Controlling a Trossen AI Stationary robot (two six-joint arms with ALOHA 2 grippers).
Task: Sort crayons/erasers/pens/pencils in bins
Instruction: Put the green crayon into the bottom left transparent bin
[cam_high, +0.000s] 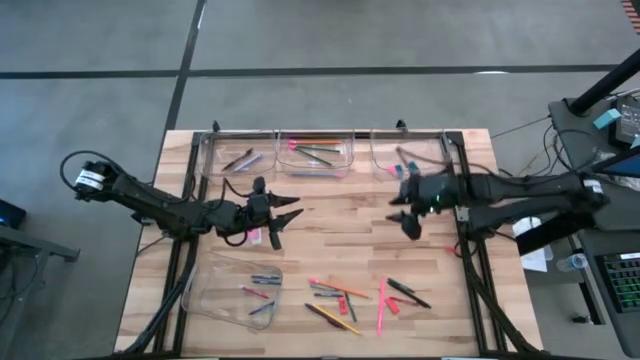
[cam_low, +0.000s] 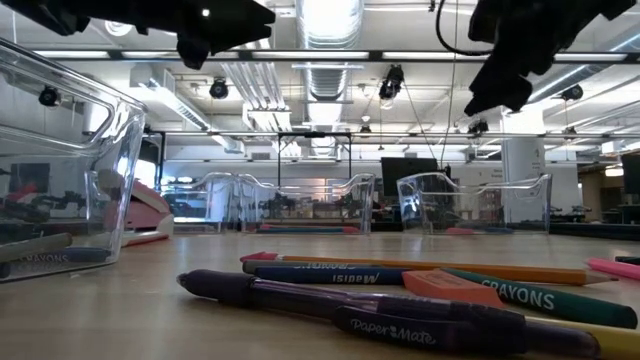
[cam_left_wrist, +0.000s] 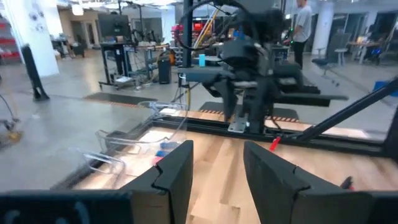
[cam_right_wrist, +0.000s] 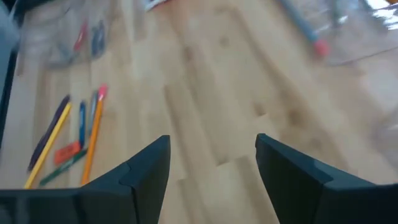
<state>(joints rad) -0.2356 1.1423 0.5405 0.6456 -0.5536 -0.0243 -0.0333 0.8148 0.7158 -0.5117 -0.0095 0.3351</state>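
Note:
Loose pencils, pens and crayons (cam_high: 355, 298) lie flat on the wooden table near its front edge; in the right wrist view they are the sticks (cam_right_wrist: 68, 140). Three clear bins stand along the far edge (cam_high: 238, 155) (cam_high: 318, 155) (cam_high: 412, 155), and a fourth bin (cam_high: 232, 290) stands at the near left, each with a few small things inside. My left gripper (cam_high: 288, 218) hovers open over the table's left middle, pointing level toward the right; nothing lies between its fingers (cam_left_wrist: 217, 180). My right gripper (cam_high: 402, 212) hangs open and empty over the right middle, tilted down (cam_right_wrist: 211, 168).
A small pink piece (cam_high: 256, 236) lies on the table just under my left gripper. Bare wood, but for a blue stick, lies between the two grippers and the far bins. A black frame rail (cam_high: 330, 131) runs along the table's far edge. A person (cam_left_wrist: 303, 25) stands far off in the room.

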